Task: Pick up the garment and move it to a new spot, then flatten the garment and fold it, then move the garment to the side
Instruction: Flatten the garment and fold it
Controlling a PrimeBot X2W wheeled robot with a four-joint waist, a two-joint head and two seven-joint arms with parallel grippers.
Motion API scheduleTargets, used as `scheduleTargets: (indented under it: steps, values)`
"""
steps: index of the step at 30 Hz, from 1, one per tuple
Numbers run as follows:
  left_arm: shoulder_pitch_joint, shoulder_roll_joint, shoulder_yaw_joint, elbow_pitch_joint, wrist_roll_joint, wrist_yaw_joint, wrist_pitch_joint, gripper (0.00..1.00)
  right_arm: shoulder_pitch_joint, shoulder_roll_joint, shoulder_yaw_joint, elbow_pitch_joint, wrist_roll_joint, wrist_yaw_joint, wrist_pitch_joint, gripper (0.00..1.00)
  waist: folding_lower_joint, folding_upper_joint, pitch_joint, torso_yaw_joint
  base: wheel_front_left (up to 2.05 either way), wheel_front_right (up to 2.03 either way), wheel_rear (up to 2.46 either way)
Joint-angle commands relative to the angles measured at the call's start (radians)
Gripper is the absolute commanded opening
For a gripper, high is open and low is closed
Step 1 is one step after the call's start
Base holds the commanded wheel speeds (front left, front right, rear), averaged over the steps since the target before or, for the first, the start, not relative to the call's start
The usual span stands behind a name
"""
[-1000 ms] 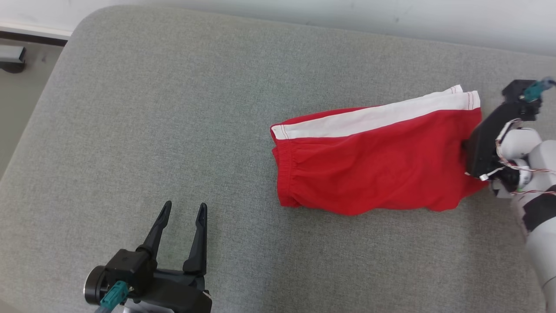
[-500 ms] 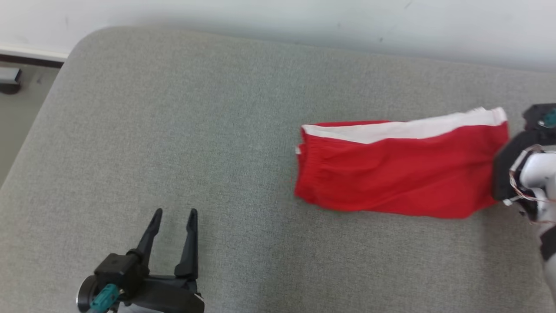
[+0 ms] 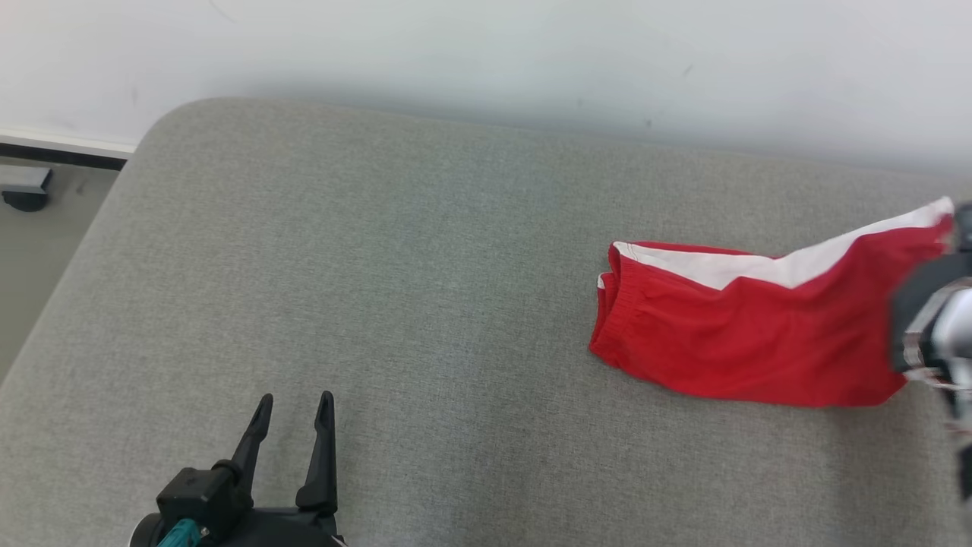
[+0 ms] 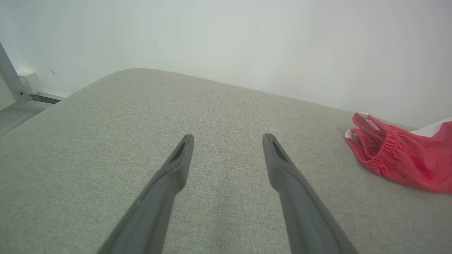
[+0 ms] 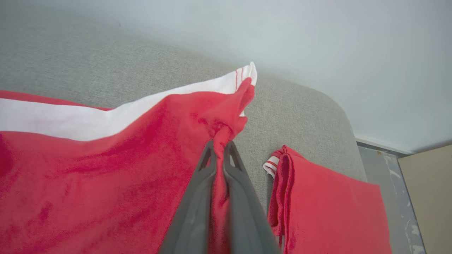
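Red shorts (image 3: 744, 342) pinched in right hand (image 5: 219, 144): both fingers (image 5: 197, 197) pressed together on a bunched fold of red fabric near the hem, cloth running down between them in the right wrist view. Hem corner with the white stripe (image 5: 106, 116) sticks up just past the fingertips. In the head view that hand is a blurred dark shape at the right edge, touching the hem end of the shorts. Hem end looks raised off the grey cushion (image 3: 380, 266). From there the fabric slopes down to the elastic waistband (image 3: 616, 304), which lies on the cushion. Stripe runs along the far edge, waistband to hem. Shorts sit on the right side of the cushion.

Also a second red garment (image 5: 328, 204), folded, a bit of white trim at one corner. It lies flat on the cushion just beside the right hand's fingers, apart from the held shorts, by the cushion's rounded corner. Can't tell what type it is.

Other side: left hand (image 3: 296, 397) has its fingers spread and empty, low over bare cushion at the lower left of the head view, well apart from the shorts. In the left wrist view the waistband opening shows off to the right of its fingers.

Behind the cushion: pale wall (image 3: 486, 45). Past the cushion's left rounded corner: floor (image 3: 38, 258), with a dark skirting strip (image 3: 61, 154) at the wall's foot.
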Motion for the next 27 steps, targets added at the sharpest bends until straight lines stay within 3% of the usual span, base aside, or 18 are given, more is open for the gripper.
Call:
scheduleTargets:
  steps: [1,9,23,27]
  values:
    - [0.013,-0.002,-0.003,0.002,-0.007,-0.001,0.003,1.0,0.018,0.028,0.051,-0.035,0.005,-0.003,0.007,0.0,0.0,0.0001,-0.015,0.009,0.0,0.0,0.0]
    - [0.024,-0.012,-0.014,0.005,-0.021,-0.004,-0.001,1.0,0.003,0.068,0.257,-0.123,0.102,-0.003,0.066,0.0,0.0,0.0001,-0.02,0.034,0.0,0.0,0.0]
    - [-0.003,-0.033,-0.028,0.031,-0.025,-0.014,-0.012,1.0,-0.082,0.184,0.396,0.009,0.208,-0.003,0.042,0.0,0.0,0.0001,0.017,0.101,0.0,0.0,0.0]
    - [-0.003,-0.039,-0.03,0.038,-0.027,-0.013,-0.015,1.0,-0.093,0.183,0.438,0.029,0.232,-0.003,0.04,0.0,0.0,0.0001,0.011,0.112,0.0,0.0,0.0]
